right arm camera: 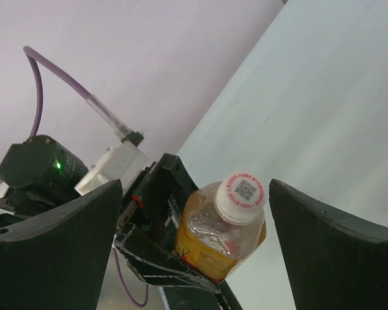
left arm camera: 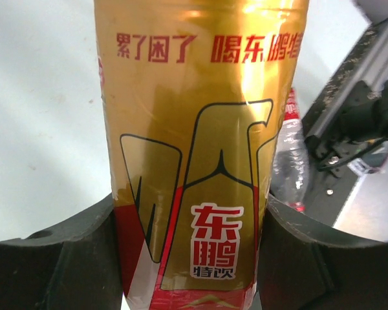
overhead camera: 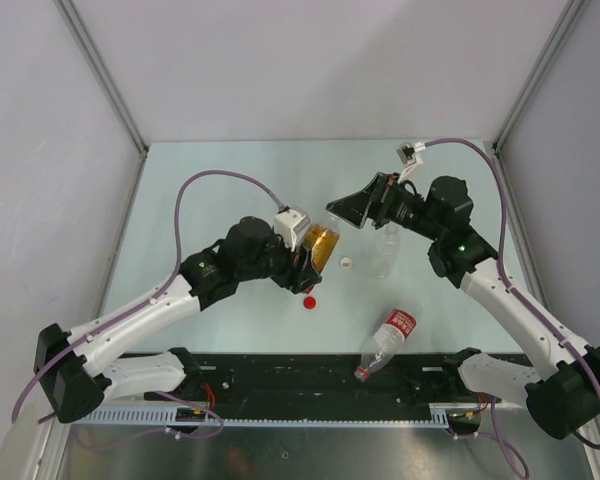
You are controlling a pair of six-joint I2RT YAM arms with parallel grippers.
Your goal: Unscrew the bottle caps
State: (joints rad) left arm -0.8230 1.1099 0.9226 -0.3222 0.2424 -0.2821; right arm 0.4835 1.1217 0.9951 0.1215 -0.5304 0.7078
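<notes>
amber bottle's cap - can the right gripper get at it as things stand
Probably yes. The left gripper holds the amber bottle by its body, so the white cap is exposed. The right gripper is open, and its wrist view shows that cap between its fingers with nothing in the way.

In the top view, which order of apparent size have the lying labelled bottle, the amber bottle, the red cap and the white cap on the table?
1. lying labelled bottle
2. amber bottle, partly hidden, so less sure
3. red cap and white cap: they look alike, not ranked
</notes>
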